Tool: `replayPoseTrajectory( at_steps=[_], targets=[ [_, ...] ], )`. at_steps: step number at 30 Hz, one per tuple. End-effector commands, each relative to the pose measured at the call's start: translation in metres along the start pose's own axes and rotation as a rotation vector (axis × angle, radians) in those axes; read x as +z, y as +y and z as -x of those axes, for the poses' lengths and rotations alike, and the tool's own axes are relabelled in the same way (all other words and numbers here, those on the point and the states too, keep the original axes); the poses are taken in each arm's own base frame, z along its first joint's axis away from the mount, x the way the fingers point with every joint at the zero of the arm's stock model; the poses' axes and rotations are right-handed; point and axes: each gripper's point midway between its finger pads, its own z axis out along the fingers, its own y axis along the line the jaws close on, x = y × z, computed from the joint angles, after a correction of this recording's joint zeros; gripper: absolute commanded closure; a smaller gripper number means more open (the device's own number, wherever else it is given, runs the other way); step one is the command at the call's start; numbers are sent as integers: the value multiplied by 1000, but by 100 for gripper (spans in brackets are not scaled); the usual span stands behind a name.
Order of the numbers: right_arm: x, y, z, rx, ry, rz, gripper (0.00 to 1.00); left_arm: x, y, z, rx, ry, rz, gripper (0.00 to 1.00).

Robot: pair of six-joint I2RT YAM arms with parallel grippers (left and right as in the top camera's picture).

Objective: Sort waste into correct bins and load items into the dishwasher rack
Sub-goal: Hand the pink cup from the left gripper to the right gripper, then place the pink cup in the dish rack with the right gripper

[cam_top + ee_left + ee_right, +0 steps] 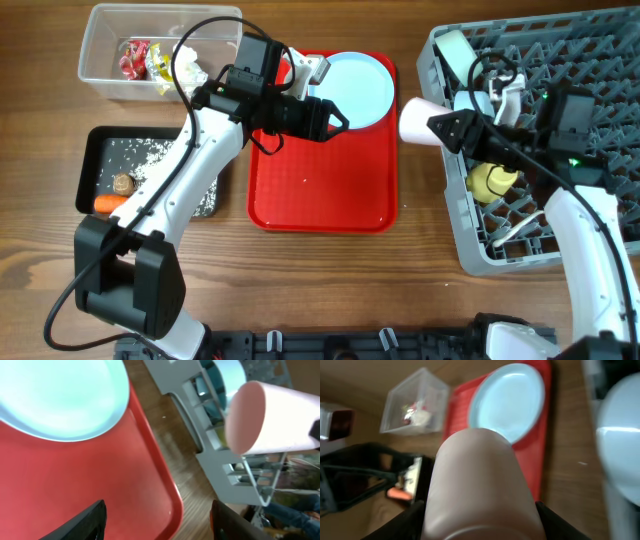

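Looking at the right gripper (pixel 443 128), what is seen to be held?

— A pale pink cylindrical plastic cup (pixel 413 119) is clamped between fingers spread only to its width. It is carried on its side at centre right of the overhead frame. It hangs over the gap between the flat red rectangular serving tray (pixel 320 190) and the left wall of the large square grey pegged dishwasher rack (pixel 600 50).

And what could be spoiled from there?

— The rack wall could be clipped if the cup is swung across too low, and so smooth and round a body could be twisted or lost from the grip. Inside the rack, a small yellow cup (pixel 492 180) lies close to the entry and could be knocked if the landing spot is badly chosen.

Is the left gripper (pixel 338 117) a concern?

— It is seen wide apart and empty, above the tray beside the light blue round plate (pixel 360 85) and near the cup's end. A collision could be caused if both arms are moved at once.
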Motion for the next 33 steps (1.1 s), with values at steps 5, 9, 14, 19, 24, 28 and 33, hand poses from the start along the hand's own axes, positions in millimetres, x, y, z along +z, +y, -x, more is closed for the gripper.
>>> replayPoseTrajectory(
  at_steps=[5, 9, 14, 19, 24, 28, 33],
  targets=[
    [-71, -2, 42, -42, -183, -346, 53, 0, 22, -1, -4, -2, 119, 33],
    [-99, -9, 45, -12, -206, -489, 53, -1, 29, -2, -8, 0, 155, 32],
    [-115, -23, 42, 64, -219, -594, 53, -1, 34, -4, -13, 5, 187, 31],
    [-127, -51, 38, 154, -215, -683, 53, -2, 45, -9, -26, 21, 244, 30],
    [-148, -87, 34, 263, -220, -766, 53, 3, 54, -14, -40, 45, 267, 30],
    [-161, -115, 32, 343, -221, -818, 53, 14, 63, -21, -59, 78, 272, 29],
    [-165, -146, 24, 413, -180, -899, 53, 31, 77, -33, -87, 131, 279, 29]
  ],
)
